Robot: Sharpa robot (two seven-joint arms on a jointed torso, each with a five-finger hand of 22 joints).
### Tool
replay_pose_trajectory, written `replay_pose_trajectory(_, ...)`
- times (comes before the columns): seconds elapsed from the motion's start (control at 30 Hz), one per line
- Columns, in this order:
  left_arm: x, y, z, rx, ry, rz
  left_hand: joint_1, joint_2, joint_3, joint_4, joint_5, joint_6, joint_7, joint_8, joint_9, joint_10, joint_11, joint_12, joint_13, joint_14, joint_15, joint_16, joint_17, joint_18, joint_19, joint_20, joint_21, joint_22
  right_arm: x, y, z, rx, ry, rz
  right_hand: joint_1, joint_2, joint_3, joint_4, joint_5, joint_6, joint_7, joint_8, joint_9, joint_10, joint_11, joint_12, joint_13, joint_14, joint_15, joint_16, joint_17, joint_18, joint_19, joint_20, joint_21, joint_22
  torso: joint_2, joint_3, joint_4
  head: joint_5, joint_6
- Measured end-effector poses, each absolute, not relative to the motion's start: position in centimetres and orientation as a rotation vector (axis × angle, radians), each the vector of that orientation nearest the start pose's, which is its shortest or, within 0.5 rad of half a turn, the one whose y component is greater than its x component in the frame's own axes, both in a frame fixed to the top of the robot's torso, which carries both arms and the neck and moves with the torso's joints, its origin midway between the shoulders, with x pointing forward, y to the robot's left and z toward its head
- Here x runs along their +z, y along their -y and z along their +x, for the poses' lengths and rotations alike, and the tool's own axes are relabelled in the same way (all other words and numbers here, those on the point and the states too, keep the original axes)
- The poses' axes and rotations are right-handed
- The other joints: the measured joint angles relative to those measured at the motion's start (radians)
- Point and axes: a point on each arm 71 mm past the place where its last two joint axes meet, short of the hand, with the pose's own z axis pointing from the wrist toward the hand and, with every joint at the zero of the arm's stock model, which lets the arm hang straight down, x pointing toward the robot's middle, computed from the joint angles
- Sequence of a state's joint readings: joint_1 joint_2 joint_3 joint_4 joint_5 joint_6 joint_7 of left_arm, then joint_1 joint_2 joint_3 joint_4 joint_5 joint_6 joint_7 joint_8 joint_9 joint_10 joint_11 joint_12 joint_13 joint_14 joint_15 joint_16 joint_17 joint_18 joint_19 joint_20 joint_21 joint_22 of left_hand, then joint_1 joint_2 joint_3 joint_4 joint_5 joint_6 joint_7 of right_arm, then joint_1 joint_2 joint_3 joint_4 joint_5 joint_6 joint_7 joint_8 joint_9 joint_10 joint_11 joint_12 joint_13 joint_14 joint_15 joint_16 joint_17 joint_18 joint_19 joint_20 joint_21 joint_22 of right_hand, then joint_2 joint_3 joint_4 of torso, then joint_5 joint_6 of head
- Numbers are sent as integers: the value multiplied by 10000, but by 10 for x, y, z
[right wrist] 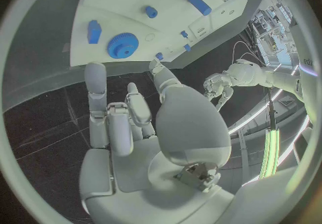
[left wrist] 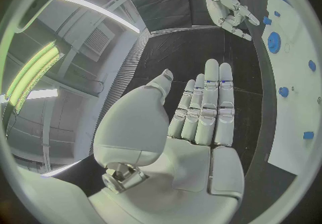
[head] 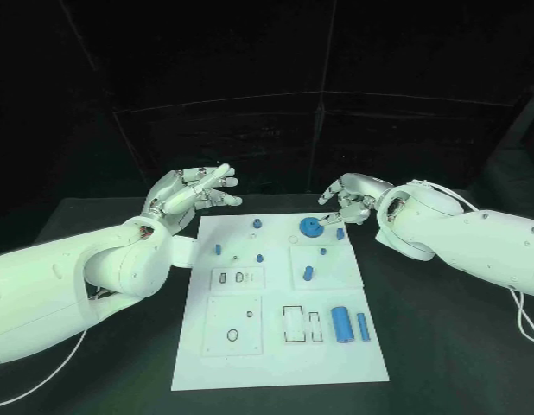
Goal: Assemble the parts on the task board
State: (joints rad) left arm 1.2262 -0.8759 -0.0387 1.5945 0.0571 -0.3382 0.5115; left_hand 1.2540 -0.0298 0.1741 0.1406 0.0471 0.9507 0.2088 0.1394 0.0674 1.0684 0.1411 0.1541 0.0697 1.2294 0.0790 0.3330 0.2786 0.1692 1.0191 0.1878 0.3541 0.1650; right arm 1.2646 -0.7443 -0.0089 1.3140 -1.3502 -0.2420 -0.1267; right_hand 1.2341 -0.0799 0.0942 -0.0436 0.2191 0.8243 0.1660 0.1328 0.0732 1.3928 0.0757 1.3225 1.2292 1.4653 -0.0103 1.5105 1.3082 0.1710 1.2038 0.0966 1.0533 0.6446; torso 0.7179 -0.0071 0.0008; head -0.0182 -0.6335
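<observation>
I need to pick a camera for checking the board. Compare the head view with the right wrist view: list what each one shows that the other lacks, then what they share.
Head view alone: the whole white rectangular task board, including its near end with the large blue cylinder and the slimmer blue bar beside it.

Right wrist view alone: the inside of the white right hand, its palm bare and fingers apart, holding nothing.

Both: the round blue toothed gear at the board's far end, the small blue block next to it, and the white left hand, open off the board's far corner.
</observation>
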Motion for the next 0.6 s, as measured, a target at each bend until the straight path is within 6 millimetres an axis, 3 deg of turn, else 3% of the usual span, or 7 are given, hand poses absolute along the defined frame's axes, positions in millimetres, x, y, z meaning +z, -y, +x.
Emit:
replay_pose_trajectory(0.27, -155, -206, 484, -16424, -12797, -10911, 0, 0, 0, 0, 0, 0, 0, 0, 0, 0, 0, 0, 1, 0, 0, 0, -1, 0, 0, 0, 0, 1, -166, 210, 551, 5518, -17292, 227, 233, 126, -195, 120, 161, -468, 154, 121, -32, 171, 101, 557, 705, 14, 86, 48, -1, 0, 64, 66, 192, 280, 1, 32, -6, -2, 3)
replay_pose_trajectory(0.43, -156, -205, 484, -16438, -12823, -10918, 0, 0, 0, 0, 0, 0, 0, 0, 0, 0, 0, 0, 1, 0, 0, 0, 5, 0, 0, 0, 0, 1, -169, 202, 556, 5521, -17502, 227, 333, 130, -275, 145, 161, -541, 163, 180, -32, 279, 138, 739, 789, 14, 86, 54, -2, 0, 99, 102, 271, 377, 26, 50, 34, -12, -21)
replay_pose_trajectory(0.57, -157, -205, 485, -16423, -12836, -10931, 0, 0, 0, 0, 0, 0, 0, 0, 0, 0, 0, 0, 0, 0, 0, 0, 7, 0, 0, 0, 0, 1, -172, 195, 559, 5556, -17681, 137, 464, 261, -275, 145, 161, -564, 140, 269, -31, 352, 141, 871, 789, 14, 86, 106, -3, -7, 186, 113, 378, 538, 41, 61, 58, -20, -41)
replay_pose_trajectory(0.6, -157, -205, 485, -16423, -12838, -10933, 0, 0, 0, 0, 0, 0, 0, 0, 0, 0, 0, 0, 1, 0, 0, 0, 7, 0, 0, 0, 0, 1, -173, 193, 559, 5561, -17734, 113, 466, 262, -275, 145, 161, -570, 133, 302, -31, 388, 133, 917, 789, 14, 86, 114, -3, -93, 314, 113, 536, 781, 43, 62, 59, -24, -46)
